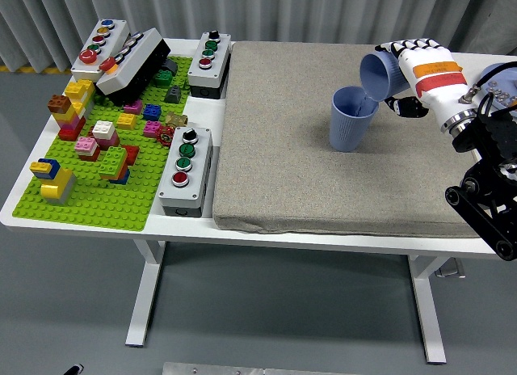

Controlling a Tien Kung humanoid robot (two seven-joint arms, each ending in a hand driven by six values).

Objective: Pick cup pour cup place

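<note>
The fingers (404,48) of the right hand (416,64) are wrapped over the back of a blue tipped cup (381,74), holding it by its side wall, with the thumb underneath at about 4 o'clock from the cup. The hand is white with an orange band, and the black arm runs off toward 4 o'clock to the picture's right edge.

The tipped cup hangs in the air with its mouth turned down toward 7 o'clock, its lower rim just above the far rim of the standing cup (350,118). That second cup sits upright on the grey mat (323,181), toward the mat's 1 o'clock area. Both cups are the same dull blue with fine ribbing on the wall; the standing one looks slightly tapered toward its base. Nothing can be seen falling between them, and whether anything lies in the standing cup is too small to tell.

By my reading, the pick is done and the pour is under way or near its end. What is left is to bring the held cup upright and set it down on the mat.

The mat lies on the white desk (121,229). At 9 o'clock from it are a green brick plate (97,205) and several button boxes (186,169), well apart from the cups. The left hand is not visible.
</note>
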